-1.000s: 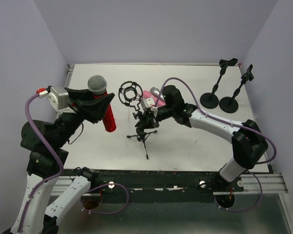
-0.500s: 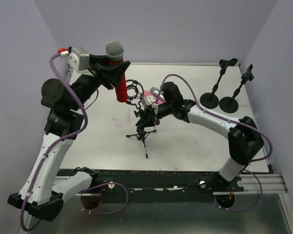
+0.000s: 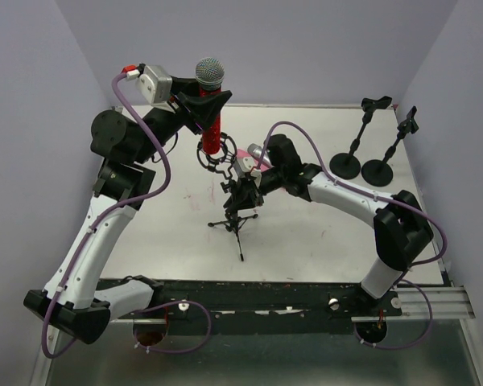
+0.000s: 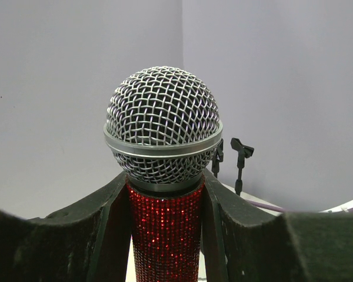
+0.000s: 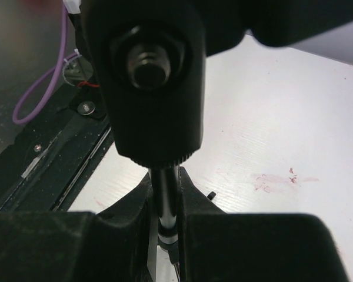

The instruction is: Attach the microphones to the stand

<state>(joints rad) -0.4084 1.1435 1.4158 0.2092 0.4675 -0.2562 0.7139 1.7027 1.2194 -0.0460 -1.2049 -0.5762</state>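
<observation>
My left gripper (image 3: 209, 104) is shut on the glittery red microphone (image 3: 212, 133), held upright with its silver mesh head (image 4: 163, 123) on top. Its lower end hangs in the air above the black ring mount (image 3: 217, 158) of the small tripod stand (image 3: 238, 217). My right gripper (image 3: 243, 193) is shut on the tripod stand's black post (image 5: 165, 202), just under its knob (image 5: 147, 76). A pink microphone (image 3: 243, 155) and a silver-grey one (image 3: 258, 151) lie behind the stand, mostly hidden by my right arm.
Two black round-base microphone stands (image 3: 350, 153) (image 3: 384, 157) with clips stand at the back right. They also show small in the left wrist view (image 4: 240, 164). The table's near edge rail (image 3: 266, 293) runs along the front. Walls close in on three sides.
My left arm has carried the red microphone up and to the right, from the left side to directly over the tripod's ring mount. The right gripper has stayed on the stand.
</observation>
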